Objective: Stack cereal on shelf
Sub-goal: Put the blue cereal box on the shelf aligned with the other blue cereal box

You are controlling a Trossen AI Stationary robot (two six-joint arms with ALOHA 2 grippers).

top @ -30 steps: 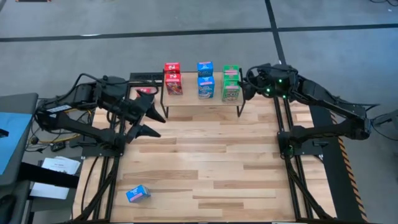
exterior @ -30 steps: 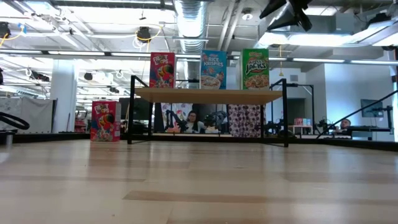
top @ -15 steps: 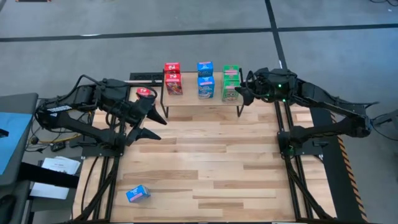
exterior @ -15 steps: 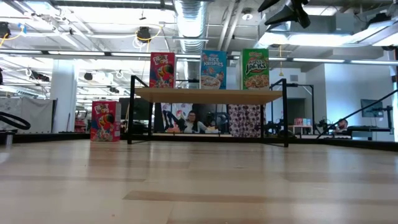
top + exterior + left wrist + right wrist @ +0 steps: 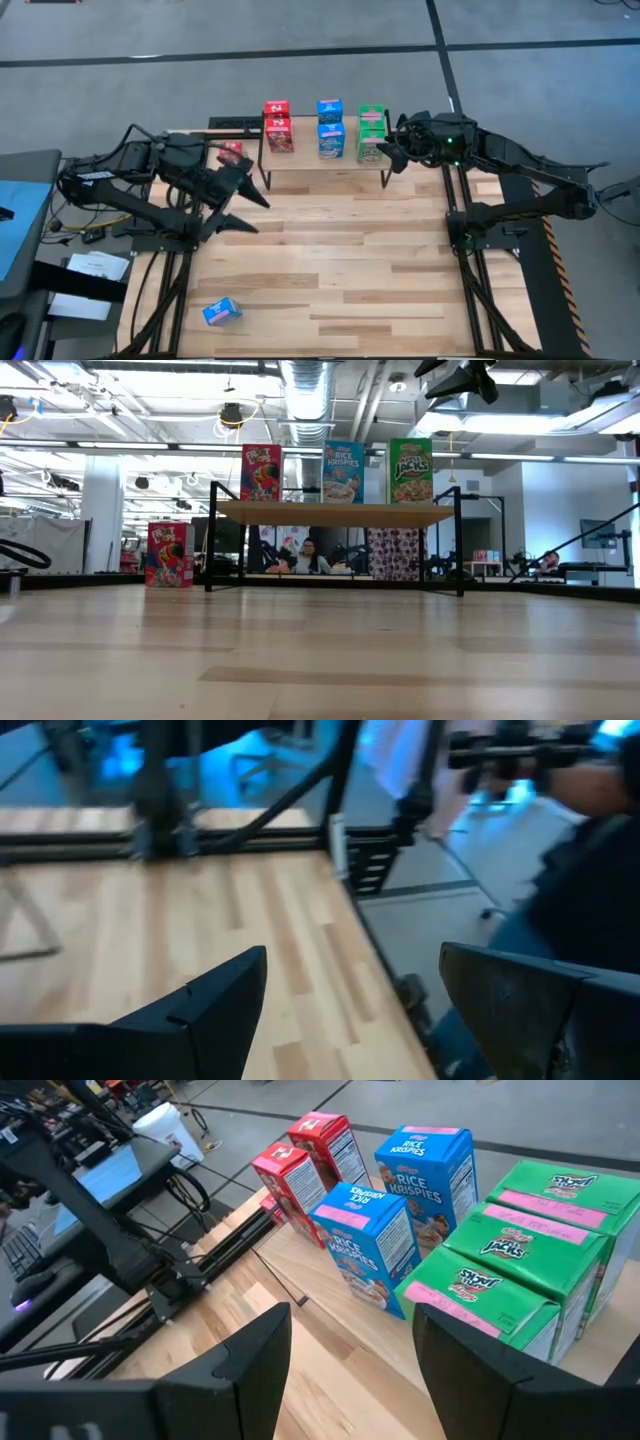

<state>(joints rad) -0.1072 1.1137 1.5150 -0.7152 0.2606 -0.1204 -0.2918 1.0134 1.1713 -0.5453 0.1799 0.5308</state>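
Red boxes [image 5: 277, 125], blue boxes [image 5: 330, 127] and green boxes [image 5: 371, 133] with printed fronts and pink top labels stand on the light-wood shelf [image 5: 325, 165]. A blue box [image 5: 221, 312] lies on the pale slatted table [image 5: 330, 270]. Both arms are dark.

The left arm partly hides a red cereal box [image 5: 231, 148] beside the shelf [image 5: 322, 165].

Even, bright overhead light fills the scene; in the low view long ceiling lamps [image 5: 150, 448] glare white and the near counter [image 5: 320, 660] lies soft and out of focus with a faint sheen. From above, the arms throw only pale, short shadows on the wood. The left wrist view is smeared with blur, its background washed in blue and white glare. The right wrist view is sharp on the cereal boxes [image 5: 420, 1190], while the dark fingers [image 5: 250, 1370] up close are blurred.
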